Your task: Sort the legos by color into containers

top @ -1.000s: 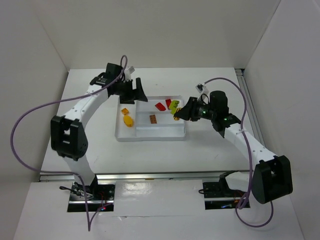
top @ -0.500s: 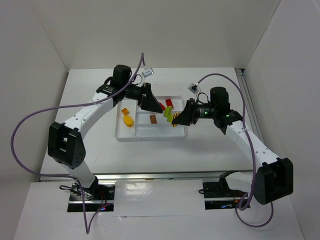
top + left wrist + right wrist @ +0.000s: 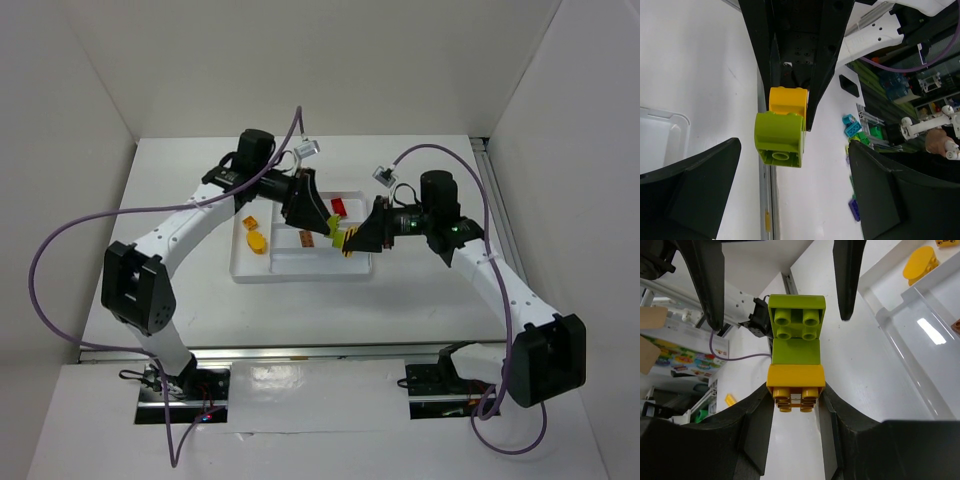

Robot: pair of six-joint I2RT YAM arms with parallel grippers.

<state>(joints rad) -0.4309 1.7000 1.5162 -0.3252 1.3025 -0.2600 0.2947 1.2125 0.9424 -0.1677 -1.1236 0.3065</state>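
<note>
My right gripper (image 3: 352, 238) is shut on a yellow brick (image 3: 796, 382) with a lime green brick (image 3: 796, 325) stuck to its far end, held in the air over the white tray's (image 3: 300, 277) right part. The pair also shows in the top view (image 3: 340, 237). My left gripper (image 3: 322, 222) is open and faces the pair. Its fingers (image 3: 707, 280) stand either side of the lime brick, apart from it. In the left wrist view the lime brick (image 3: 780, 137) and the yellow brick (image 3: 788, 101) hang between my open left gripper (image 3: 795, 200).
The tray holds yellow pieces (image 3: 255, 240) in its left compartment, a small orange brick (image 3: 307, 238) in the middle and a red brick (image 3: 338, 207) at the back. White walls enclose the table. Loose bricks (image 3: 852, 127) lie beyond the table's edge.
My left gripper has swung right from the tray's back left corner over the tray toward the held bricks. My right gripper has moved slightly left with the brick pair.
</note>
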